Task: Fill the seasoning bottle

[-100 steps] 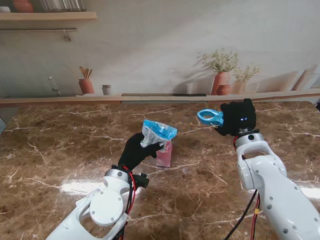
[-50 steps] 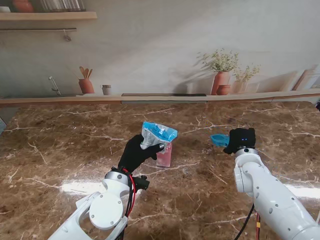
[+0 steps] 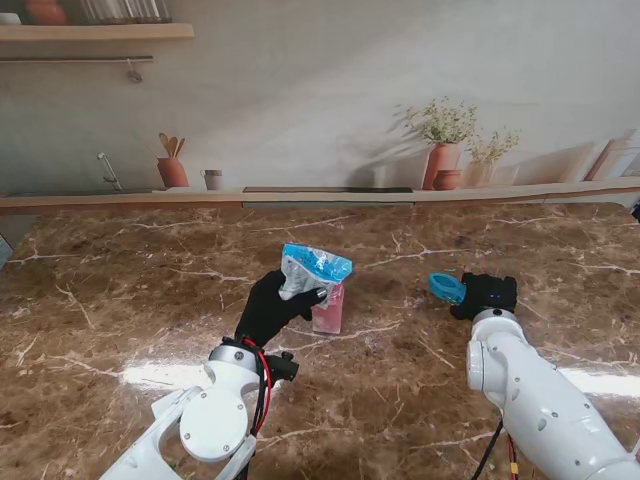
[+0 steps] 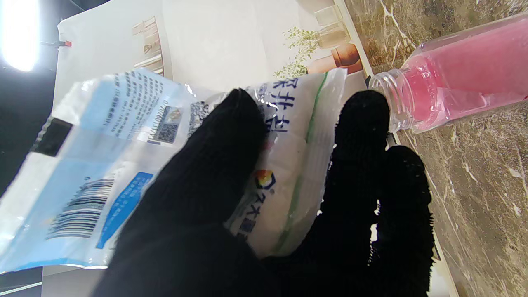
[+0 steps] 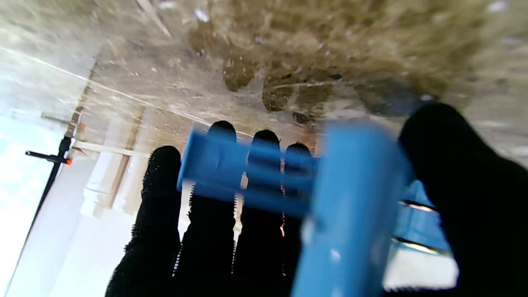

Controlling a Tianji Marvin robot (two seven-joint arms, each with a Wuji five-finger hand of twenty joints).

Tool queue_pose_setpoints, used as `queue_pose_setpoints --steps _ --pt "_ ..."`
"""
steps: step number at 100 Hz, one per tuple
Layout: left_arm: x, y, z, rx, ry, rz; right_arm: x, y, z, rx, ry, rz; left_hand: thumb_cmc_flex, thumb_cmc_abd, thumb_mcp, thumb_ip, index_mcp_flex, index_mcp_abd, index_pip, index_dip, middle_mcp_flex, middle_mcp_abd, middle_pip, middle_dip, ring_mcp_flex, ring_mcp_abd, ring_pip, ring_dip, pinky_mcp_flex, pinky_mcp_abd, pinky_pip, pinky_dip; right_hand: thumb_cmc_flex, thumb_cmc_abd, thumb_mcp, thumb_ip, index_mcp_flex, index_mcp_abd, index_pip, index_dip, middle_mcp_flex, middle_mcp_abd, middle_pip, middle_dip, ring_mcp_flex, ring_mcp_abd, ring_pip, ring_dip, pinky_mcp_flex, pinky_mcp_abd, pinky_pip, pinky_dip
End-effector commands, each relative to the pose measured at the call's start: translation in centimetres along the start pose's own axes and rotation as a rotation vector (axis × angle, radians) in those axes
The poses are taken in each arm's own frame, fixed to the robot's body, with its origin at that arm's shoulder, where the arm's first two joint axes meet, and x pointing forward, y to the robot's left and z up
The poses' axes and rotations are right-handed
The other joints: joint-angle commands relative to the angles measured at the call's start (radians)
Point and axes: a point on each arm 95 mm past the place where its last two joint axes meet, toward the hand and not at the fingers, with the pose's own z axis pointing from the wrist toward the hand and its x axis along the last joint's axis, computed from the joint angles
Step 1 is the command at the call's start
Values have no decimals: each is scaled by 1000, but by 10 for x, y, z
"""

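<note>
Left hand [image 3: 268,308] is up off the marble table [image 3: 120,290], fingers [image 4: 214,173] clamped round a blue-and-white seasoning bag [image 3: 312,270], forearm rising from the near-left corner. The bag hangs directly over the pink seasoning bottle [image 3: 328,308], which stands uncapped mid-table, its open threaded neck [image 4: 390,101] right beside a fingertip. Over on the right, the right hand [image 3: 482,295] sits low by the table, thumb and fingers opening around a blue funnel [image 3: 445,288], well apart from the bottle. Bare marble lies between the two hands, and the far ledge [image 3: 320,196] is well back.
</note>
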Motion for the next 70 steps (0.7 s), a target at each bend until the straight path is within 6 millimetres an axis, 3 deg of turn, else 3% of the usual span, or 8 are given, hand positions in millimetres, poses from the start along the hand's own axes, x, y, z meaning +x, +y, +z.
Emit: queue_pose_setpoints --steps 1,12,27,58,70 --pt "2 3 -1 -3 1 -7 4 -4 -10 10 9 21 68 124 194 18 115 -130 366 47 72 -54 87 11 23 35 -4 -9 5 -19 50 4 -42 48 -70 55 -53 44 -108 -61 -78 18 -49 -58 -82 -3 -48 -16 -58 -6 -69 -5" --pt "4 2 0 -9 2 -2 5 17 -19 -27 19 76 67 123 194 17 114 -132 366 43 71 -53 86 9 23 34 -4 -10 5 -19 50 4 -68 139 -246 110 -142 110 -279 -145 -220 60 -201 -200 -251 16 -223 -120 -168 -3 -223 -5" --pt "8 3 2 -15 5 -1 9 53 -39 -116 50 152 68 122 194 17 111 -128 362 34 71 -50 82 5 23 34 -4 -11 5 -19 50 3 -117 104 -207 124 -184 136 -338 -171 -317 91 -297 -281 -356 23 -342 -203 -239 -13 -299 -5" --pt "16 9 11 -45 1 10 37 120 -114 -313 273 396 64 113 203 17 111 -116 345 -19 74 -45 78 -3 23 41 -5 -14 9 -22 50 1 -98 59 -184 114 -169 154 -349 -188 -256 96 -321 -308 -259 34 -350 -213 -174 2 -289 34" --pt "20 11 13 -44 1 14 46 134 -144 -302 414 508 63 112 207 16 113 -114 347 -28 76 -43 79 -4 23 44 -4 -14 10 -20 51 1 -43 -21 -188 107 -221 194 -377 -200 -297 113 -365 -328 -276 50 -385 -223 -188 -3 -303 44"
